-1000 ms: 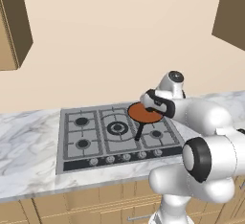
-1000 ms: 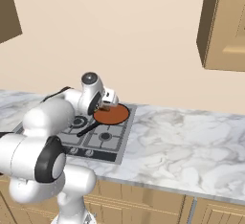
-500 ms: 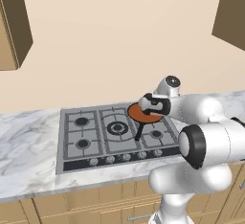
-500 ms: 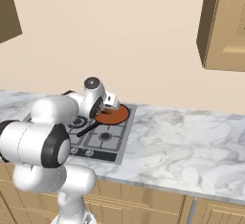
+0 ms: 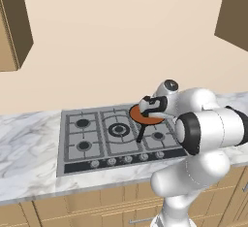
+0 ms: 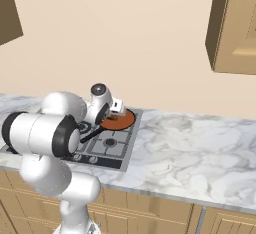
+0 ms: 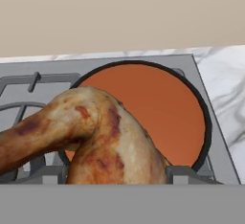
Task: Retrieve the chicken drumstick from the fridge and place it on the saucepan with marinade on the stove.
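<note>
Over the stove's [image 5: 116, 133] back right burner: hand [image 5: 147, 108] grips drumstick [image 7: 91, 137], jaws spread wide around it, just above pan [image 7: 203, 108] of marinade [image 7: 162, 108]. Risk: released off-centre, the long drumstick tips over the rim onto the grate.

No readable text, label or number anywhere
</note>
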